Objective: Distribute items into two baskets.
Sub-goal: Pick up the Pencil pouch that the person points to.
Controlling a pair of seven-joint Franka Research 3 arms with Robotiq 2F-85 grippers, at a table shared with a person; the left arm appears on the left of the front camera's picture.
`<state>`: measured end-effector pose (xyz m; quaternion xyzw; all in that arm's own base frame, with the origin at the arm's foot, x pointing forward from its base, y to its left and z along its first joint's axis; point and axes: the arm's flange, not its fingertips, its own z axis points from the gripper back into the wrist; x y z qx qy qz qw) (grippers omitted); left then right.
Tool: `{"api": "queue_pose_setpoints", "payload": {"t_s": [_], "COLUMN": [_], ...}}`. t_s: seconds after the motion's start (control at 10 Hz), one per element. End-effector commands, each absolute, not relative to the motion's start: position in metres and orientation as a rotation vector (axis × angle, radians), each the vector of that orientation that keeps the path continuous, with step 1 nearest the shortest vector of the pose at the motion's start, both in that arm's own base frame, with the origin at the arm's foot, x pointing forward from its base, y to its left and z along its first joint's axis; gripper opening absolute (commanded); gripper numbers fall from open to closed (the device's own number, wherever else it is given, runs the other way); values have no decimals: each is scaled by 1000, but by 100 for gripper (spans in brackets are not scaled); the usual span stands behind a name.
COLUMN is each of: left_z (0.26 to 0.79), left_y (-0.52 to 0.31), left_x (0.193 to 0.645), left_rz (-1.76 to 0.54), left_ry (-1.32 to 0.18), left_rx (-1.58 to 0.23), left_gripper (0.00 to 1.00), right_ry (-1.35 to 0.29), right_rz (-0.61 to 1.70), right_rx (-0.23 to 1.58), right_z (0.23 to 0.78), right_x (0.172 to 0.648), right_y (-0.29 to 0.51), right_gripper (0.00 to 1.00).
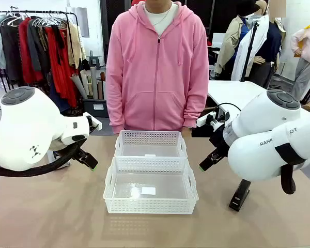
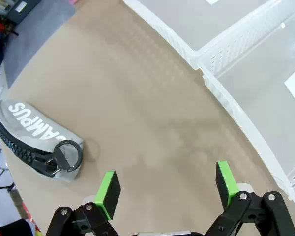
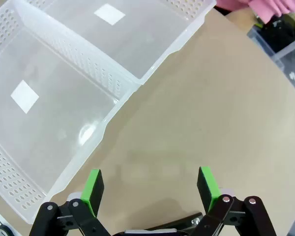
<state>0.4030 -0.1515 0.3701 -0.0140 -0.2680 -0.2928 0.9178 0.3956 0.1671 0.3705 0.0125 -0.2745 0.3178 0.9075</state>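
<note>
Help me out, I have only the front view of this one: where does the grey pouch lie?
Observer: In the left wrist view the grey pouch lies flat on the table, apart from the two baskets.
Operator: Is the left end effector on it?
Observer: No. The left end effector hangs beside the pouch, its green pads wide apart over bare table.
Operator: And the right one?
Observer: The right end effector is open too, with nothing between its pads, over bare table next to the baskets.
</note>
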Motion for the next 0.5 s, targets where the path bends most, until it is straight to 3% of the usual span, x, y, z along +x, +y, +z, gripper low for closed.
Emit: {"api": "queue_pose_setpoints", "payload": {"t_s": [0.0,0.4], "left_z": [370,370], "left_y": [-152,-152], "left_x": [403,403], "left_rz": [-602,-602], "left_ry": [-552,-552], "left_rx": [-29,-29], "left_gripper": [100,100], "right_ry": [-567,-567], "right_rz": [656,656], "right_rx": [26,26], "right_z": [370,370], "right_x": [396,396], "right_y": [167,167], "right_gripper": [100,100]}}
